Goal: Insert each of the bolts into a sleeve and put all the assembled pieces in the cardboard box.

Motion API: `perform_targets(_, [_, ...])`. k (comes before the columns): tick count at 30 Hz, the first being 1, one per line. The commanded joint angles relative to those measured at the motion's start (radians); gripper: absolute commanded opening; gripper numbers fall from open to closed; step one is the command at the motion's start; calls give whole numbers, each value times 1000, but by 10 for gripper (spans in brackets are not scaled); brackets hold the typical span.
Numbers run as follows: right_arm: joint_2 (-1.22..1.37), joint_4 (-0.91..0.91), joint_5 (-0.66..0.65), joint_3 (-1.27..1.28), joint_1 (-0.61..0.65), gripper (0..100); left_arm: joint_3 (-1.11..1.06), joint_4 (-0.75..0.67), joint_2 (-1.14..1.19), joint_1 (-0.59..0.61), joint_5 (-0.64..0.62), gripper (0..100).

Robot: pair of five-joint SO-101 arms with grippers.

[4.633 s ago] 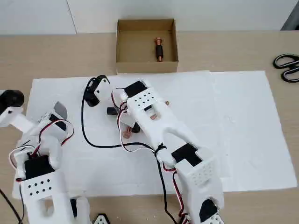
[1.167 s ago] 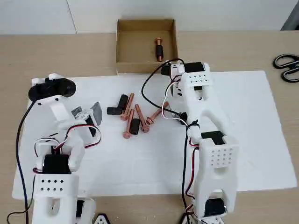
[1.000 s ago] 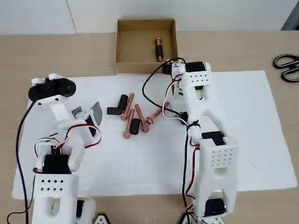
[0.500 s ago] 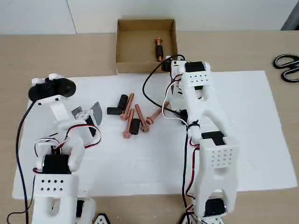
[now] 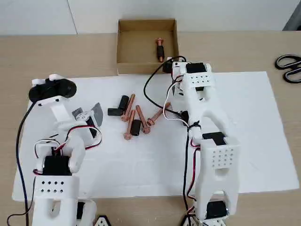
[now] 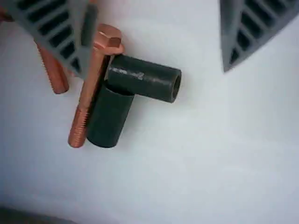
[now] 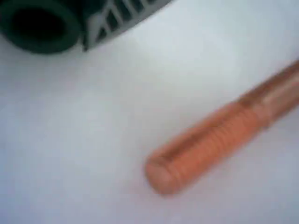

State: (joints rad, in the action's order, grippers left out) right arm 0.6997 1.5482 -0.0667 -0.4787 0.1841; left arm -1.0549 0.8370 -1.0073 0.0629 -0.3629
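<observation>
The table (image 5: pixel 47 52) carries a white sheet (image 5: pixel 244 122) over most of its width. The cardboard box (image 5: pixel 148 68) stands open against the middle of the sheet's far edge. It contains one assembled piece (image 5: pixel 160 49), a copper bolt with a dark sleeve on its shank, lying near the box's right wall. The loose parts lie in a cluster on the sheet, left of its centre and nearer its far edge. Two black sleeves touch to form an L: upper sleeve (image 6: pixel 142 84) and lower sleeve (image 6: pixel 108 116). The long bolt (image 6: pixel 91 88) lies against both. A third sleeve (image 5: pixel 135 127) lies between two further bolts (image 5: pixel 129 125) on the near side of the cluster. The left gripper (image 6: pixel 155 70) hangs over the L-shaped pair, released, with its ribbed grey fingers (image 6: pixel 56 32) spread wide on either side of them. The right gripper (image 7: pixel 65 28) is placed over the sheet just on the near side of the box's right front corner. It is clenched on the held sleeve (image 7: pixel 39 23), whose open bore faces the wrist camera. Directly below it, the threaded bolt end (image 7: pixel 210 144) rests flat on the sheet. Black scissors (image 5: pixel 289 66) lie at the right edge of the table, beyond the sheet's far right corner.
</observation>
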Motion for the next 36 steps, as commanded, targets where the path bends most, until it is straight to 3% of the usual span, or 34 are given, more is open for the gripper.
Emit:
perform_targets(1, [-2,-1,-3,-8,-2,0,4,-21,-23,-9,9,179])
perform_targets(6, [-21,15,-8,-9,-2,5,7,-21,-18,-5,9,179])
perform_targets(12, [-219,91,-12,-11,-2,6,33,-11,-15,-8,8,180])
perform_targets(20, [-449,136,-11,-8,-4,5,202,133,-2,-11,8,181])
perform_targets(27, [-492,142,-12,-5,-13,4,519,328,298,-12,9,181])
perform_targets(31, [-493,142,-12,-5,-79,4,700,428,493,-89,31,181])
perform_targets(36, [-496,140,-12,-5,-211,4,809,439,706,-278,89,181])
